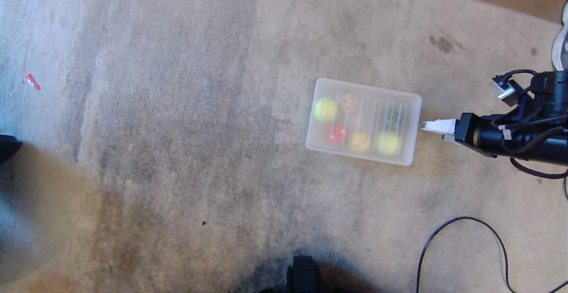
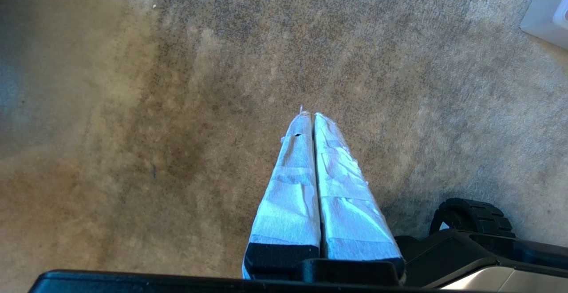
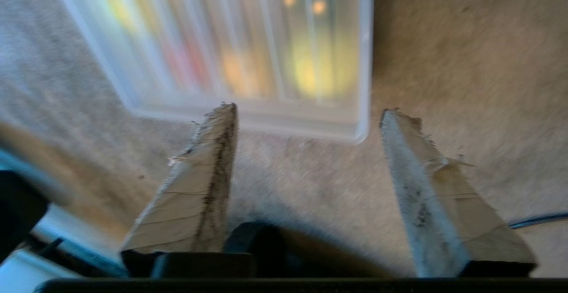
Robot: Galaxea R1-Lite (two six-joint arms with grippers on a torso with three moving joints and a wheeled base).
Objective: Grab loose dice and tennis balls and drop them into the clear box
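The head view alone shows the whole clear box (image 1: 364, 121) on the carpet (image 1: 177, 151), covered by a ribbed translucent lid, with two yellow-green tennis balls (image 1: 325, 109) and the dice (image 1: 337, 134) blurred inside. The right end effector (image 3: 308, 113) hovers just beside the box's short side, fingers spread and empty; its wrist view shows a large part of the box ahead. The left end effector (image 2: 309, 114), pressed together, hangs over bare carpet, the box well off to its side. No writing is readable.

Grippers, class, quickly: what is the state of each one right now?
Left gripper: closed, holding nothing, above bare carpet.
Right gripper: open, holding nothing, beside the clear box.
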